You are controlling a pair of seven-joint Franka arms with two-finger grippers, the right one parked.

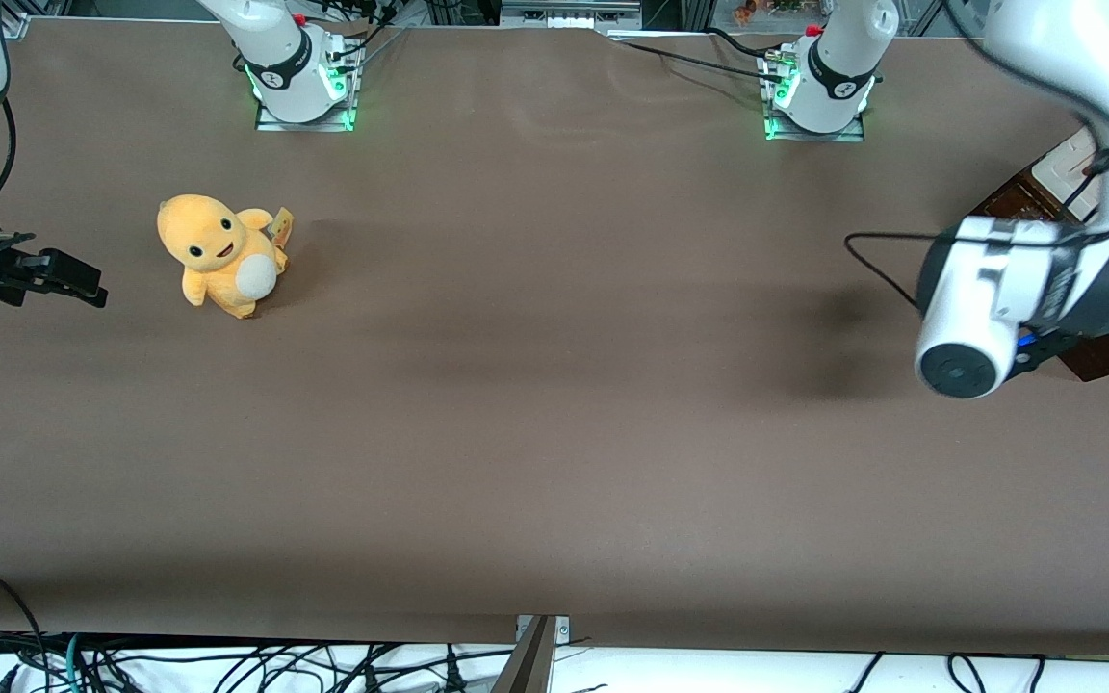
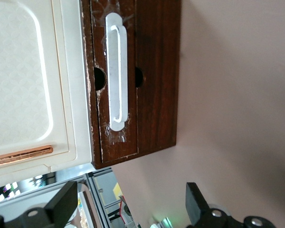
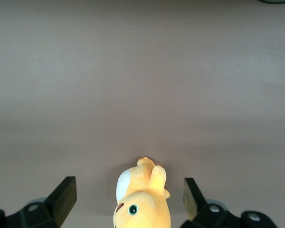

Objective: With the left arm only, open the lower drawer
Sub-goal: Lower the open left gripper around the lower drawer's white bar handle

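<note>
The lower drawer's dark brown wooden front (image 2: 154, 71) carries a long silver-white bar handle (image 2: 118, 71) and lies flush with the cabinet. The cream-beige cabinet part (image 2: 28, 71) with a brown slot (image 2: 21, 156) adjoins it. My left gripper (image 2: 129, 209) is open and empty, a short way off the drawer front, not touching the handle. One black finger (image 2: 61, 204) shows to each side. In the front view the left arm's white wrist block (image 1: 988, 298) hangs over the dark brown cabinet (image 1: 1021, 202) at the working arm's end of the table and hides the gripper.
A yellow plush toy (image 1: 222, 255) sits on the brown table (image 1: 554, 404) toward the parked arm's end; it also shows in the right wrist view (image 3: 142, 199). Two arm bases (image 1: 304, 77) (image 1: 819, 87) stand along the table's edge farthest from the front camera.
</note>
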